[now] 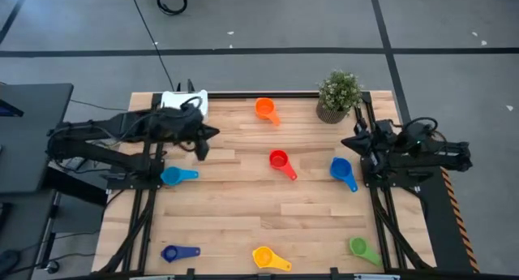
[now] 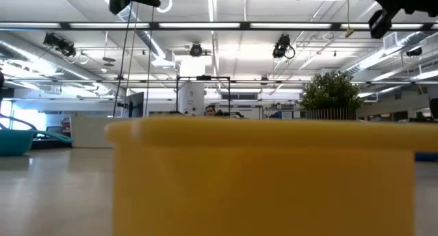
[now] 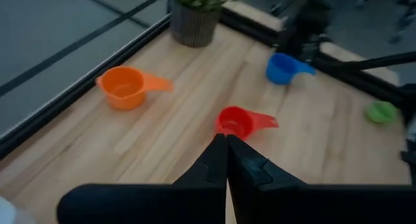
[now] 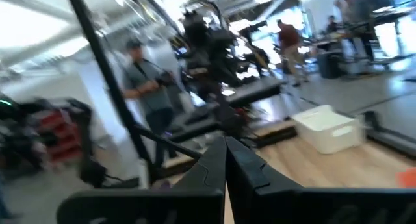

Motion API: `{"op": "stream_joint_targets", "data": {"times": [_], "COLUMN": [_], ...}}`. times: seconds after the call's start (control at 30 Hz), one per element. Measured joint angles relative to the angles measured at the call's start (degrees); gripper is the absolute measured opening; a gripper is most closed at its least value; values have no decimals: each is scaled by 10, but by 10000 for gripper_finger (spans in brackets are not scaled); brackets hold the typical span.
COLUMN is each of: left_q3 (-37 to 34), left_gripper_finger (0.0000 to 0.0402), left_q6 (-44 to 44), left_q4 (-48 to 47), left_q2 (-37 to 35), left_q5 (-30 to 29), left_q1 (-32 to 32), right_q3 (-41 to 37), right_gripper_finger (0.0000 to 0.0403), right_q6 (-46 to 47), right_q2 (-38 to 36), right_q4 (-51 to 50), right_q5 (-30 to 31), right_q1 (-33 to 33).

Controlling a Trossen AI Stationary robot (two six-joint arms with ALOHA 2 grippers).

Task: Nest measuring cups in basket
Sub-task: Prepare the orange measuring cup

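Observation:
Seven measuring cups lie apart on the wooden table: orange (image 1: 265,109), red (image 1: 280,160), blue (image 1: 341,170), light blue (image 1: 173,176), dark blue (image 1: 172,252), yellow (image 1: 264,257) and green (image 1: 360,247). The white basket (image 1: 185,101) stands at the far left edge, partly hidden under the left arm. My left gripper (image 1: 212,134) hovers shut beside the basket, pointing toward the red cup (image 3: 237,122). My right gripper (image 1: 349,140) is shut above the right edge, near the blue cup. Neither gripper touches anything.
A brown pot with a green plant (image 1: 339,95) stands at the far right corner, close to my right gripper. The yellow cup (image 2: 260,174) fills the low view. People stand in the room beyond the table (image 4: 146,87).

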Motion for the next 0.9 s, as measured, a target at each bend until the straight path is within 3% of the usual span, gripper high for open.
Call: {"op": "stream_joint_targets", "data": {"times": [0.2, 0.47, 0.67, 0.9], "left_q3": [80, 100, 100, 100], "left_gripper_finger": [9, 9, 13, 58], "left_q6": [-50, -74, -72, -70], "left_q4": [-62, -67, -64, -50], "left_q2": [85, 137, 147, 147], "left_q5": [0, 13, 14, 14], "left_q1": [41, 68, 67, 67], "right_q3": [134, 287, 349, 363], "right_gripper_finger": [3, 4, 12, 8], "right_q6": [-21, -21, -70, -114], "right_q2": [67, 212, 274, 291], "right_q4": [-179, -357, -395, -391], "right_q5": [51, 57, 50, 52], "right_q1": [0, 0, 0, 0]}}
